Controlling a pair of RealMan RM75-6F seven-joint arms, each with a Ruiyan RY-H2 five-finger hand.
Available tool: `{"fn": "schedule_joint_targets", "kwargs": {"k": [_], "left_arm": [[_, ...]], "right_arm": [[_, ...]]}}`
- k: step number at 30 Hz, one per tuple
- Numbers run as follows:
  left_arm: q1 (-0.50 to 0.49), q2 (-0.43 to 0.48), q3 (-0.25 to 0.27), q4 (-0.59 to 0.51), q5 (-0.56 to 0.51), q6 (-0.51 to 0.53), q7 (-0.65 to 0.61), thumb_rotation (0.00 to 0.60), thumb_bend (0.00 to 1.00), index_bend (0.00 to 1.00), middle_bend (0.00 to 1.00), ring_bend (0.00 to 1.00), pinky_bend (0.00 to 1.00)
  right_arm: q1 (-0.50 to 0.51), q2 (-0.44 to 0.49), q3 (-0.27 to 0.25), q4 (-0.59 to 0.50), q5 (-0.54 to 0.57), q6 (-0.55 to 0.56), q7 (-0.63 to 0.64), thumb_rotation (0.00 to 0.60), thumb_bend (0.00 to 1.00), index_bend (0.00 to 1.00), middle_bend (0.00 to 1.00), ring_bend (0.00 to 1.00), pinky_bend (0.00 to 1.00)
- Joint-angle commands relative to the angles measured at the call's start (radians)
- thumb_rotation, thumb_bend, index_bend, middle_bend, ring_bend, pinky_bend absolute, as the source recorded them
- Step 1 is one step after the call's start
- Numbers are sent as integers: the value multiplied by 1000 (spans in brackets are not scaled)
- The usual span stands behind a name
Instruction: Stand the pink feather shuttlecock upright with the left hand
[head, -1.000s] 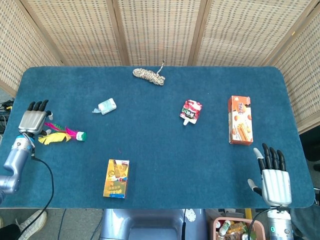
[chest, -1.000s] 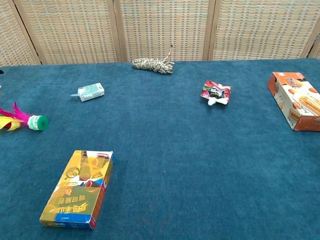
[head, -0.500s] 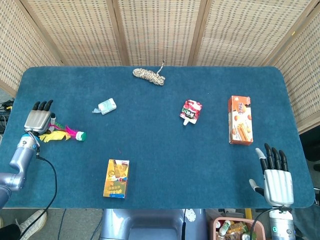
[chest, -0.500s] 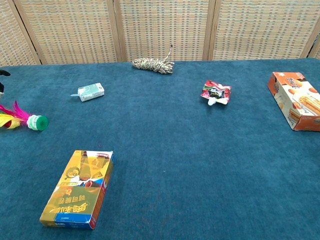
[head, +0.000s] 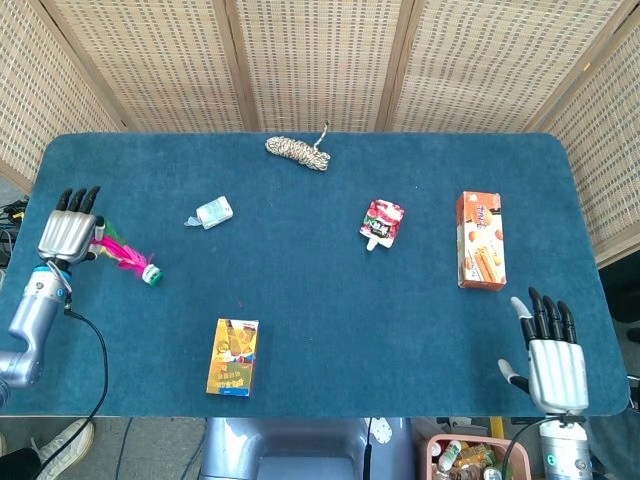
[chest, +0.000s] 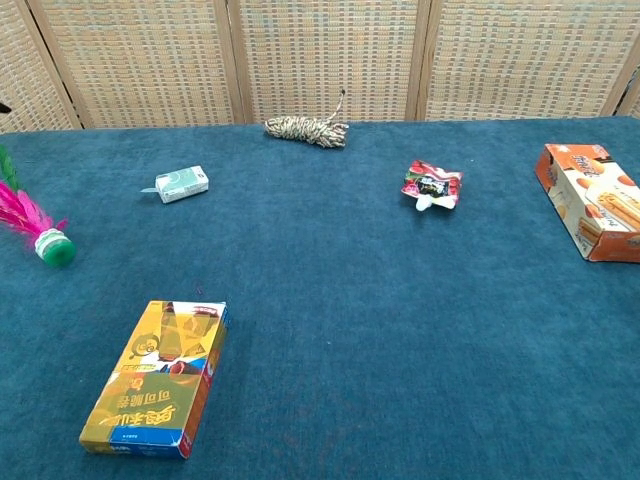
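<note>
The left hand (head: 68, 236) grips the pink feather shuttlecock (head: 127, 259) by its feathers — tilted, green base down-right — over the blue table (head: 320, 300), wicker screens (head: 320, 60) behind.

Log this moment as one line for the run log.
left hand: holding feathers | pink feather shuttlecock: tilted, base down, not upright | right hand: open, idle

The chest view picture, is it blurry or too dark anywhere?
In the chest view, light is even and soft, with no glare on the table; the yellow box looks sharp, and the shuttlecock is cut off by the left edge. The head view is equally clear, with faint shadows only.
</note>
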Motion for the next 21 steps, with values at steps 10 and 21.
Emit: {"fn": "schedule_joint_targets", "kwargs": {"k": [10,21], "left_arm": [[14,65,-20,-244,81,292,295,600,429,710,0,0,0],[-44,-1,-31,-240,131,350,348,600,430,724,0,0,0]], "right_arm": [[0,10,-2,2,2,-3,22,600,0,0,0,0,0],[1,15,-1,5,13,-9,32,600,0,0,0,0,0]]}}
